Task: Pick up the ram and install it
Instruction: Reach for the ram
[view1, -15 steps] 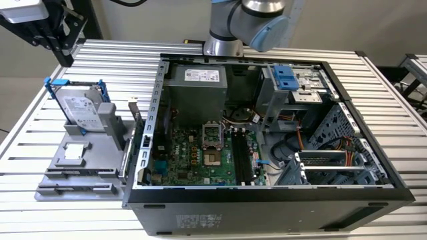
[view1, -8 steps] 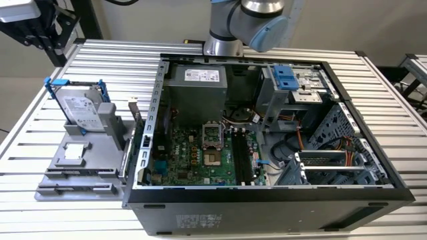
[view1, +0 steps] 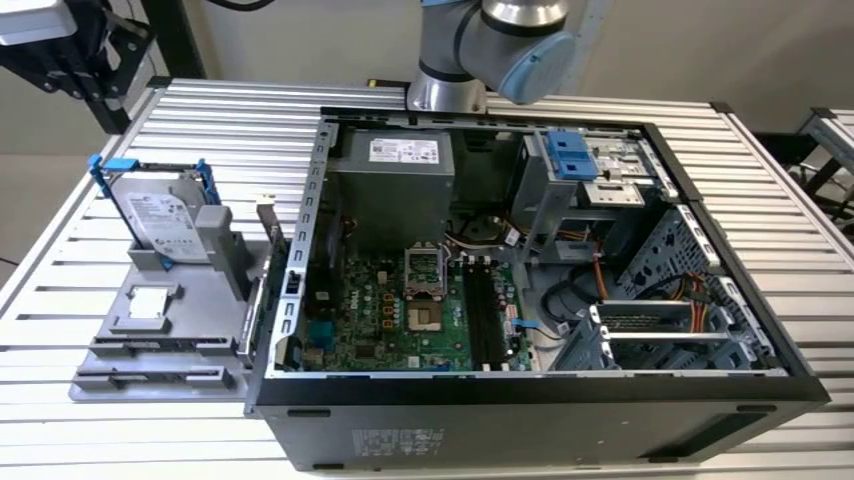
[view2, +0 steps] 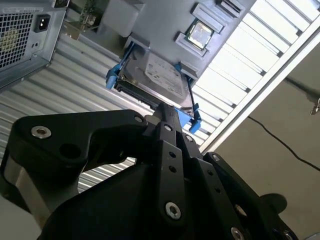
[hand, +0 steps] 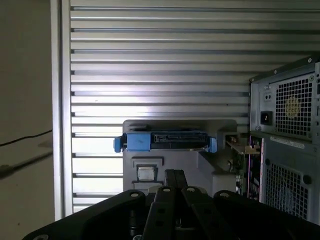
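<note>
Slatted table (view1: 747, 180) carries 1 open PC case (view1: 534, 400) and 1 grey fixture (view1: 147, 350). The fixture sits near the table's edge on the exterior view's left.

Case top is open, so the motherboard (view1: 387, 320) can be reached from above. The black slots (view1: 483, 310) are hemmed in, w/ the CPU socket (view1: 424, 290) on 1 side and the drive cage (view1: 667, 330) on the other. Slot count can't be made out.

Counts:
- 1 arm (view1: 494, 40)
- 1 hard drive (view1: 163, 225), upright in the fixture w/ 2 blue rails (view1: 114, 165)
- 1 CPU chip (view1: 150, 298), lying flat in a fixture pocket
- 1 ram

Ram (view1: 275, 235) sits in a long, low holder at the fixture's front. It has free room above. It is not yet in a slot.

In the first wrist view the pincer (hand: 174, 176) has its fingers pressed together w/ nothing btwn them, and it faces the hard-drive end of the fixture. There an expansion card shows as a thin greenish board btwn the fixture and the case's rear. It is well apart from the fingertips, off toward the case, no contact.
</note>
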